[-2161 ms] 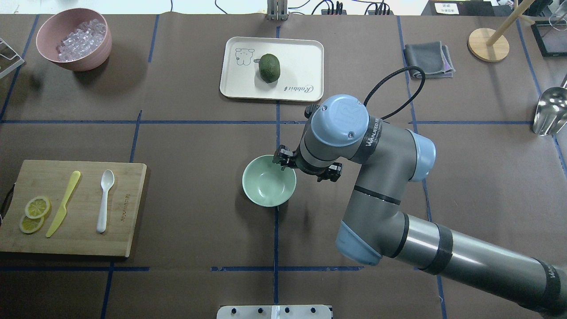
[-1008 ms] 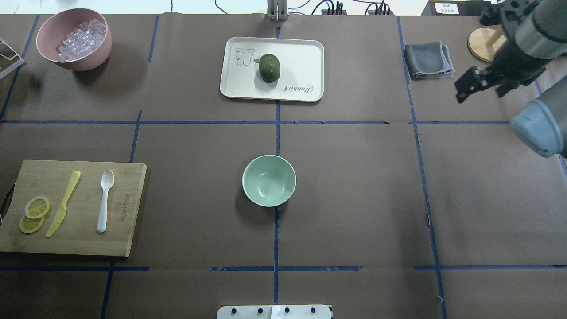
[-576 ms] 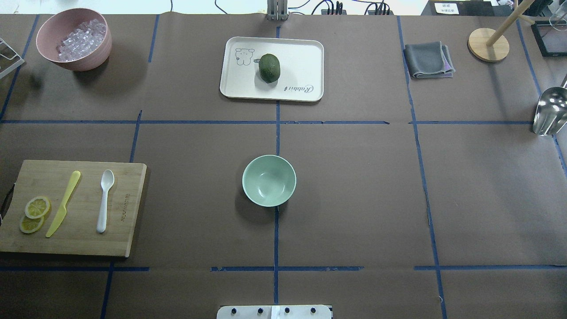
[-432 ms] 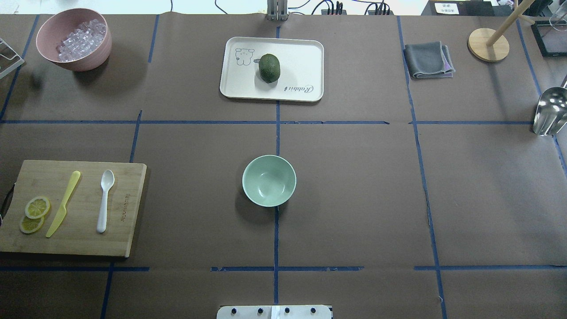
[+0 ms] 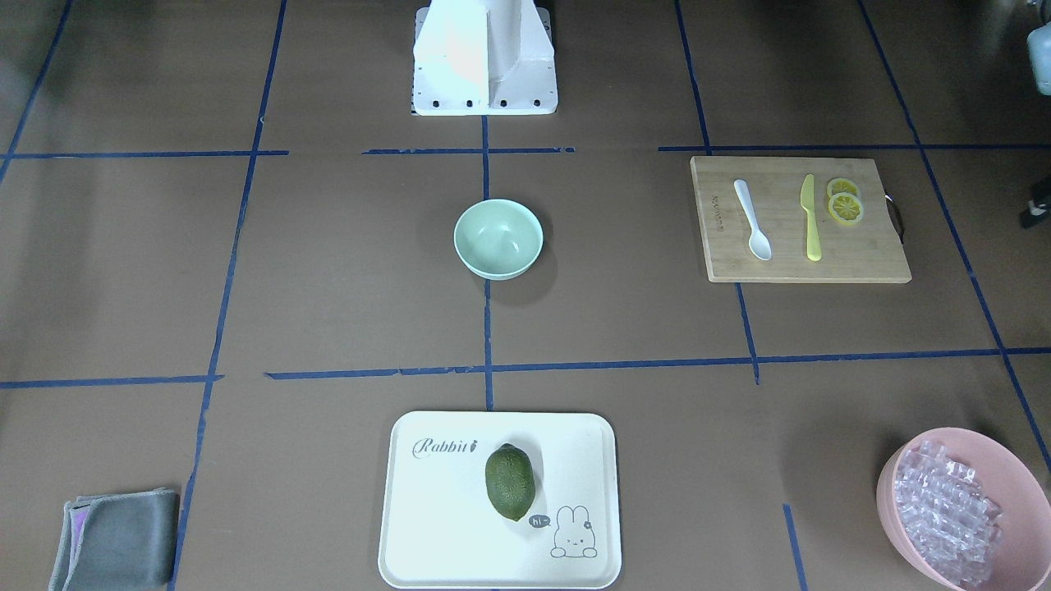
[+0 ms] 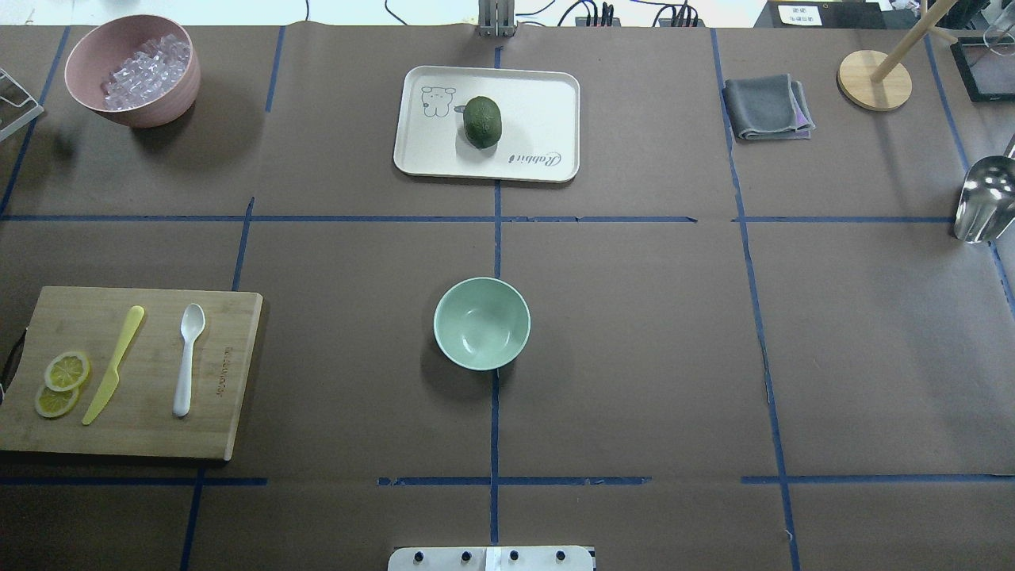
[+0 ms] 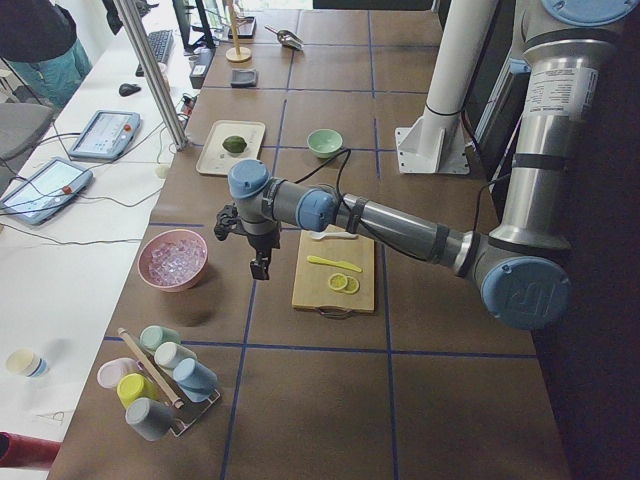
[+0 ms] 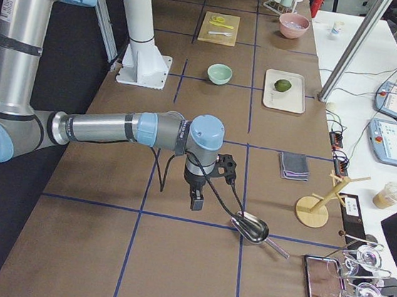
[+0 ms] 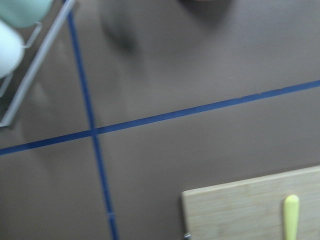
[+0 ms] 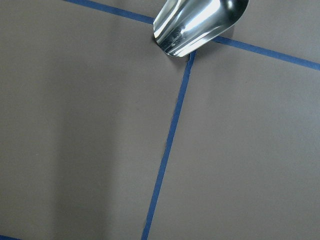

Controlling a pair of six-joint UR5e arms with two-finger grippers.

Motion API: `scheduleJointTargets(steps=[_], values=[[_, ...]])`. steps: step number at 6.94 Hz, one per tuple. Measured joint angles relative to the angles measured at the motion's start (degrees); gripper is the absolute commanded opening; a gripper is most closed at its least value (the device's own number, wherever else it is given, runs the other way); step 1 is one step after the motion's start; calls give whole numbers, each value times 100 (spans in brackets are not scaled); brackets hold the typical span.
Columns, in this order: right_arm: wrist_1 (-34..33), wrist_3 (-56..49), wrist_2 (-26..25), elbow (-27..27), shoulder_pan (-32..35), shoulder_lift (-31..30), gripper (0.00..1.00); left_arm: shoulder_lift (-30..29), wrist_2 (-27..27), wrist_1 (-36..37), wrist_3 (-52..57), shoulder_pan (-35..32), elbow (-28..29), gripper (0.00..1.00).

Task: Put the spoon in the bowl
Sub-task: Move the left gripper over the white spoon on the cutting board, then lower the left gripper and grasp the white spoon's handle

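Note:
The white spoon (image 6: 188,358) lies on a wooden cutting board (image 6: 143,432) at the table's left, beside a yellow knife (image 6: 115,363). The empty mint-green bowl (image 6: 481,323) stands at the table's middle. Spoon (image 5: 752,219) and bowl (image 5: 498,238) also show in the front view. My left gripper (image 7: 258,270) shows only in the exterior left view, hovering off the board's outer end, short of the spoon (image 7: 335,236); it is open. My right gripper (image 8: 196,204) shows only in the exterior right view, far from the bowl (image 8: 220,73); it is open.
A pink bowl of ice pieces (image 6: 132,70) stands at the back left. A cream tray (image 6: 547,103) with a green fruit (image 6: 483,121) sits behind the bowl. A grey cloth (image 6: 767,107), wooden stand (image 6: 874,79) and metal scoop (image 6: 983,198) are at the right. A cup rack (image 7: 160,375) is at the left end.
My right arm has drawn back from beside the mint-green bowl to the right and left the overhead view. The spoon and bowl have not moved.

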Motion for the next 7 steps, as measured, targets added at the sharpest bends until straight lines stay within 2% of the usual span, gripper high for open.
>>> scheduleJointTargets(steps=[2, 4, 5, 7], values=[[3, 32, 28, 35, 5, -26, 100, 201, 61, -985, -1809, 662, -204, 100], [3, 22, 35, 39, 5, -45, 100, 403, 512, -2034, -3186, 1524, -291, 100], [3, 13, 36, 34, 5, -51, 100, 467, 910, -2333, -3795, 2023, -347, 100], [3, 5, 36, 40, 5, -57, 100, 503, 1487, -2489, -4431, 2807, -459, 99]])
